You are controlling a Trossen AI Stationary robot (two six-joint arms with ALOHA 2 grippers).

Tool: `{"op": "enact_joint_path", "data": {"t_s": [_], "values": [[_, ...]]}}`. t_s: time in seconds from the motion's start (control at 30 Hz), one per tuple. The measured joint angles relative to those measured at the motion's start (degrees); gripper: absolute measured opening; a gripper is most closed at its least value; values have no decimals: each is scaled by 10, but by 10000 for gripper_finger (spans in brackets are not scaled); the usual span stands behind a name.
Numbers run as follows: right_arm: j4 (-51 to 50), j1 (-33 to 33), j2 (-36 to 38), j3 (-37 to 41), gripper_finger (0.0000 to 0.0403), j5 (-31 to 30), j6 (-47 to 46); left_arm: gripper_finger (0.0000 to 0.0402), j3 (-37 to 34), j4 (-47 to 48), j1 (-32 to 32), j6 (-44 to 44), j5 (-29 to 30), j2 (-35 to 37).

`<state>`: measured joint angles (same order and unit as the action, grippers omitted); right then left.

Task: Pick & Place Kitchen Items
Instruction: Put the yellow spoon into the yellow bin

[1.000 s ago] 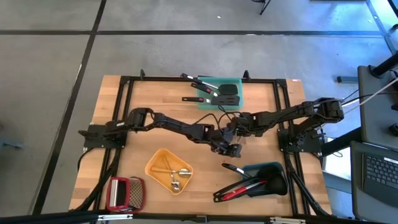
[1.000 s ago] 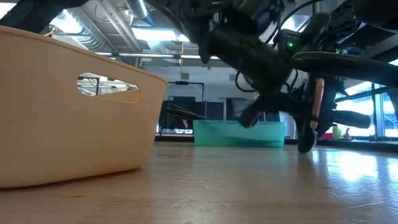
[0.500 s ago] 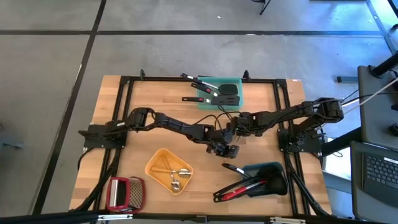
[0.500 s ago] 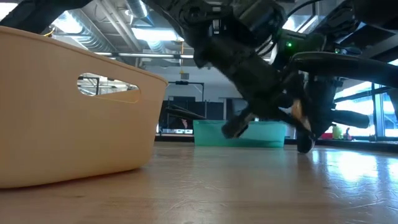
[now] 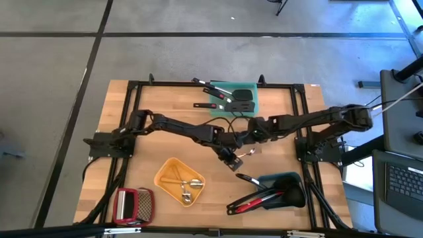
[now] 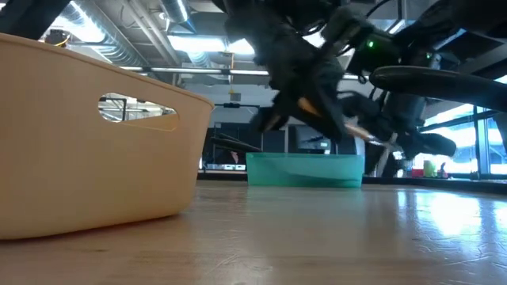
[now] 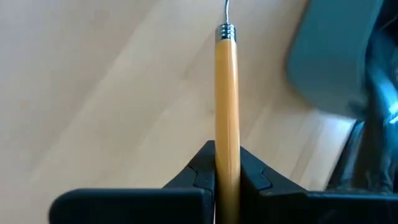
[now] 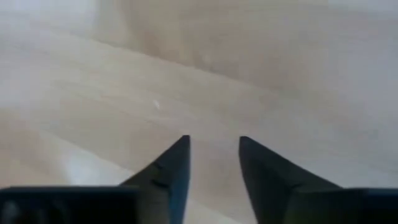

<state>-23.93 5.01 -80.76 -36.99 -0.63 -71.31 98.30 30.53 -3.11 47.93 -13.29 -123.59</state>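
A utensil with an orange wooden handle (image 7: 226,81) and a metal collar (image 7: 225,31) sits in my left gripper (image 7: 227,155), which is shut on it above the table's middle (image 5: 232,160). Its thin metal stem runs out of the left wrist view, so the head is hidden. My right gripper (image 8: 213,146) stands open just beyond it (image 5: 243,137), with only bare table under its fingers. In the low view the handle (image 6: 356,131) slants above the table. My left gripper pinches the wooden handle (image 7: 226,134) between its two fingers, well back from the metal collar. The fingers slant down from above and lie along the handle, which sticks out ahead of them. The utensil is lifted clear of the table and tilted.
A teal tray (image 5: 246,89) with black utensils stands at the far edge. A yellow tray (image 5: 165,173) with metal spoons is near left of centre. A grey-blue tray (image 5: 291,180) with black and red utensils is near right. A red-framed grater (image 5: 132,205) lies at the near left corner.
My left gripper has shut on the wooden handle, which hung upright in my right gripper. My right gripper has opened and let go. My left gripper has also rolled and gone toward the table's left, and the utensil is now tilted.
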Motion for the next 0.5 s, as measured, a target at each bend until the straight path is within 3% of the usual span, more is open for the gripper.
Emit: {"op": "enact_joint_path", "data": {"t_s": [0.2,0.5], "values": [[20,13,73,-1,209,15,51,12,0,120,15,-104,-24,48],[51,30,178,-2,238,148,188,12,-1,328,38,-295,-57,162]]}}
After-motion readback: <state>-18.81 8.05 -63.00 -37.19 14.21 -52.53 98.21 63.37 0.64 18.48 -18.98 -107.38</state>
